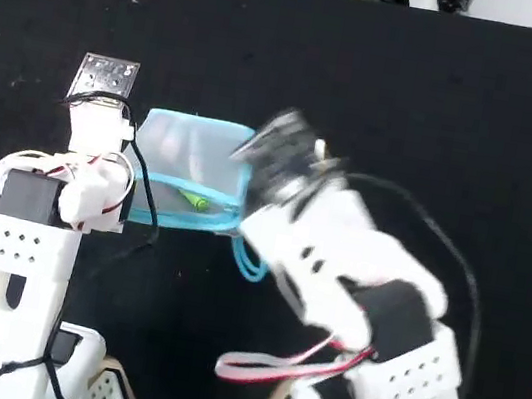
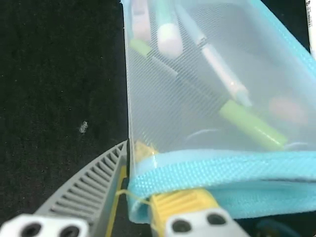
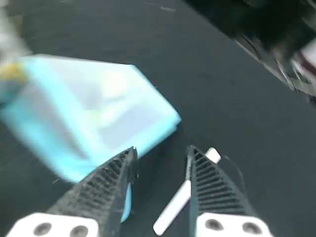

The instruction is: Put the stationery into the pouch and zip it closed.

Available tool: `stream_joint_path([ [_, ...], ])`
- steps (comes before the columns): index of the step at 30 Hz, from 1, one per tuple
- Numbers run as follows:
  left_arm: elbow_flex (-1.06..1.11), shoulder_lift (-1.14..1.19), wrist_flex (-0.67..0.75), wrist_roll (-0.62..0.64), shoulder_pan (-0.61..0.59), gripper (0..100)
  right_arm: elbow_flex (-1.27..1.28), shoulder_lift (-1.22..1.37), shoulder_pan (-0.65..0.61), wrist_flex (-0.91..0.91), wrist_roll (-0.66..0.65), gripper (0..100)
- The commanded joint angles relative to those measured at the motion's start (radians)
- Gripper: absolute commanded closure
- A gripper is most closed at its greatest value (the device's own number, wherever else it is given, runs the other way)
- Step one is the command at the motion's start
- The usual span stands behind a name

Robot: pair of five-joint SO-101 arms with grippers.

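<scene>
Closest to us, the left pincer (image 2: 132, 148) is clenched on a corner of the translucent mesh pouch with light-blue edging (image 2: 197, 89), one finger lying over its zip band. The right pincer (image 3: 162, 150) is released, its fingers apart above the black cloth surface (image 3: 247, 98), where a slim white stick-shaped item (image 3: 173, 207) lies between them. Farther out, the pouch sits between both arms, holding a green marker (image 2: 252, 126) and pale pens (image 2: 224, 74).

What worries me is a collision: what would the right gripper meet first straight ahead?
Likely the white stick, maybe a pen, between the right gripper's open fingers on the table; the pouch lies off to the side. Depth is unclear.
</scene>
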State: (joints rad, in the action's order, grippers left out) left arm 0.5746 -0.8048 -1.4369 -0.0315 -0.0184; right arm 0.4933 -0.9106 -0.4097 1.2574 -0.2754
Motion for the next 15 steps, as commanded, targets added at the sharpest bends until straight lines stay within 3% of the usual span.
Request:
stream_joint_path([
  [1, 0.002, 0.008, 0.006, -0.005, 0.004, 97, -0.054, 0.087, 0.181, -0.057, 0.120, 85.4],
  [15, 0.002, 0.008, 0.006, -0.005, 0.001, 97, -0.062, 0.799, 0.233, -0.493, 0.160, 85.4],
])
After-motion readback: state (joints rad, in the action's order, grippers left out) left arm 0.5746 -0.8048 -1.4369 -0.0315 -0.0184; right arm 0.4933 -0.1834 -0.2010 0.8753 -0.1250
